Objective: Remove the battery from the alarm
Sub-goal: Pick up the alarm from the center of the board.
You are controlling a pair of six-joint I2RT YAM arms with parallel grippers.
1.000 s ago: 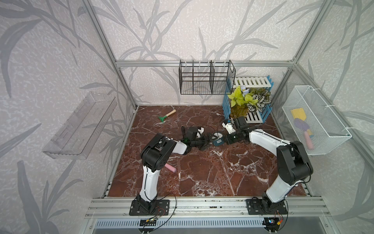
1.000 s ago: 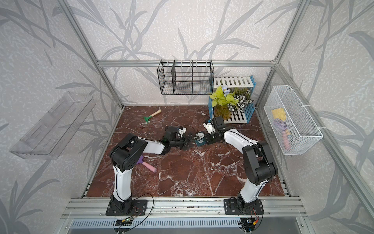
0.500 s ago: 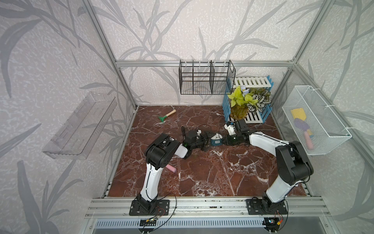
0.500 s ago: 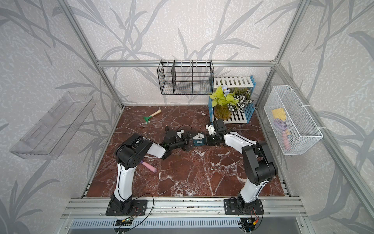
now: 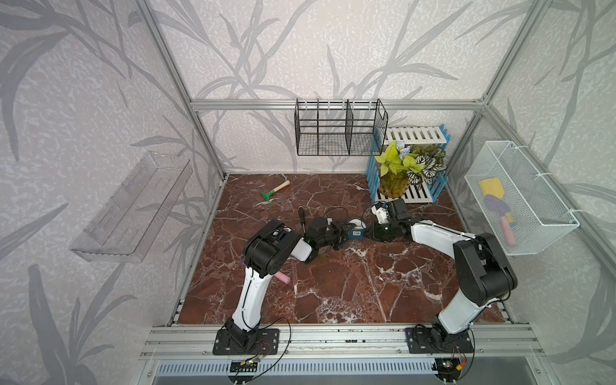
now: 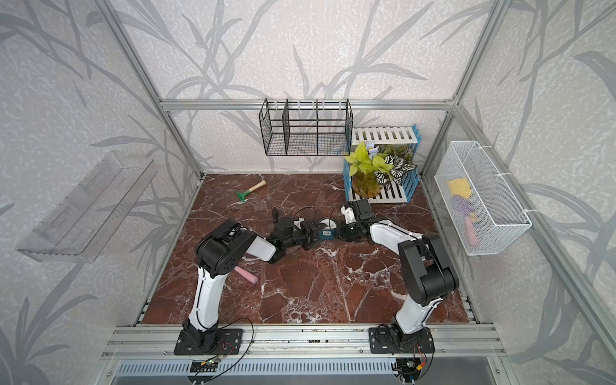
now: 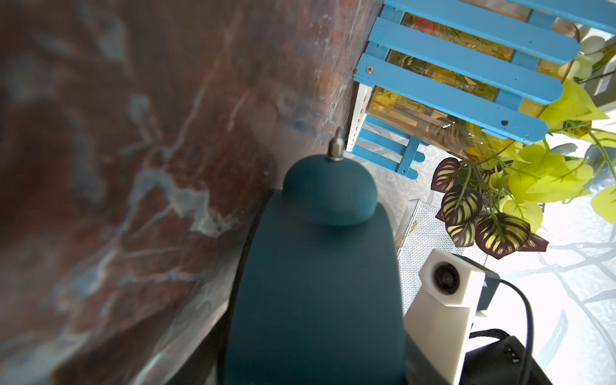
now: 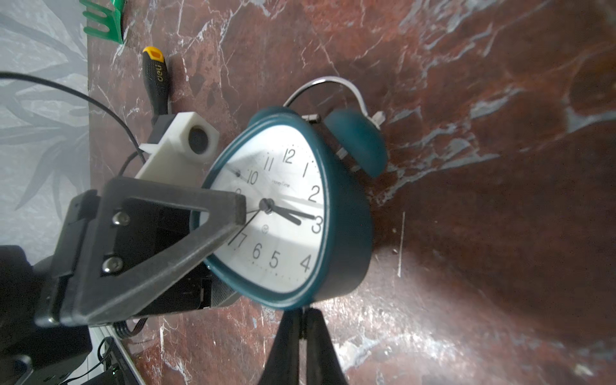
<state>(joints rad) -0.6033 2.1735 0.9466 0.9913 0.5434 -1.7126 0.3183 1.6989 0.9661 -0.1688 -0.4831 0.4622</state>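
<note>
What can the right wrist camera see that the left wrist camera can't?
Only the right wrist camera sees the white dial with its numbers, one of the left fingers in front of it, the shut right fingers below it, the screwdriver and the green rake. Only the left wrist camera sees the blue slatted rack and the leafy plant. Both see the teal alarm and the marble table.
</note>
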